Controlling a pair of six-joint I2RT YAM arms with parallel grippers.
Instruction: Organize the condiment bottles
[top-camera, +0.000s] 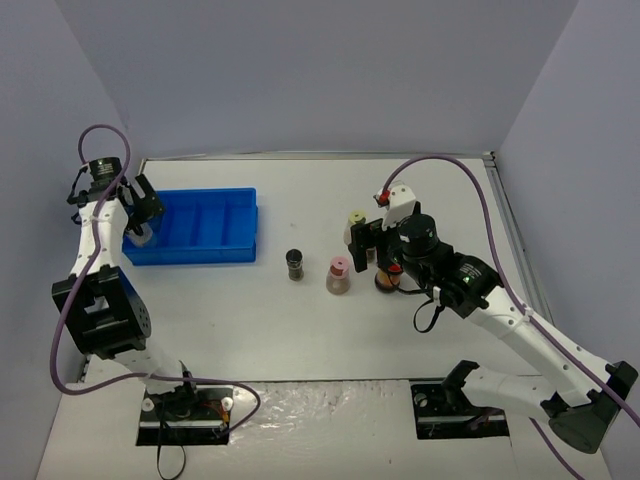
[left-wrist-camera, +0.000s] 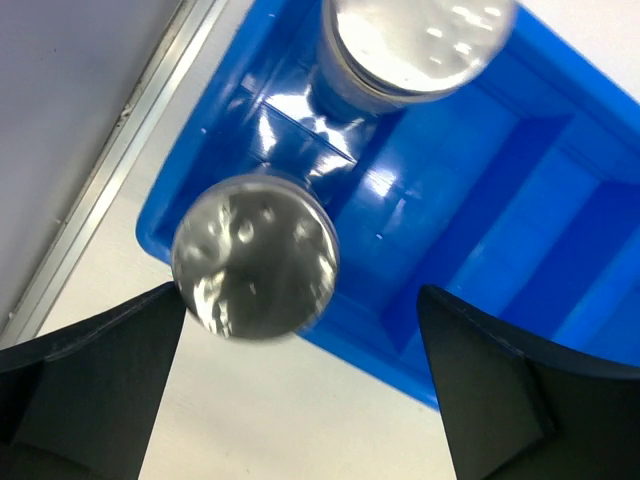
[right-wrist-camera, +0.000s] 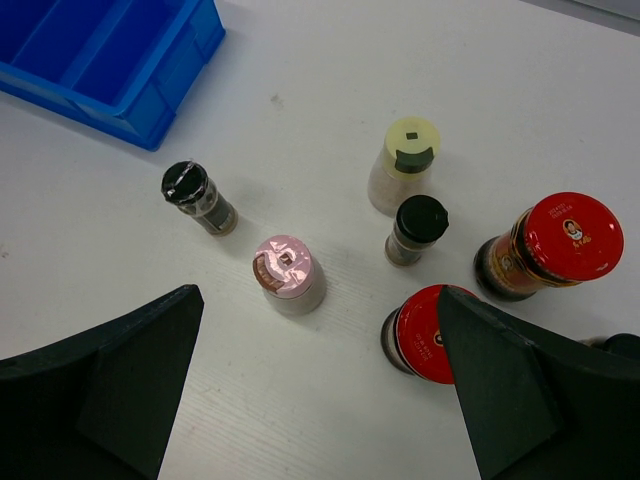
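Observation:
In the left wrist view, two silver-lidded jars stand in the left end of the blue bin (left-wrist-camera: 560, 230), one near (left-wrist-camera: 255, 257) and one farther back (left-wrist-camera: 420, 45). My left gripper (left-wrist-camera: 300, 400) is open above the bin's front wall and holds nothing; it also shows in the top view (top-camera: 143, 212). My right gripper (right-wrist-camera: 320, 400) is open and empty above the loose jars: a pink-capped one (right-wrist-camera: 287, 270), a black-capped one with a foil top (right-wrist-camera: 190, 185), a yellow-green-capped one (right-wrist-camera: 410, 150), another black-capped one (right-wrist-camera: 420, 220) and two red-lidded ones (right-wrist-camera: 570, 235) (right-wrist-camera: 425, 335), the nearer partly behind my right finger.
The blue bin (top-camera: 215, 250) lies at the left of the white table, with several compartments. The loose jars cluster mid-table around the pink-capped jar (top-camera: 339, 275), under the right gripper (top-camera: 368, 245). Grey walls close in the back and sides.

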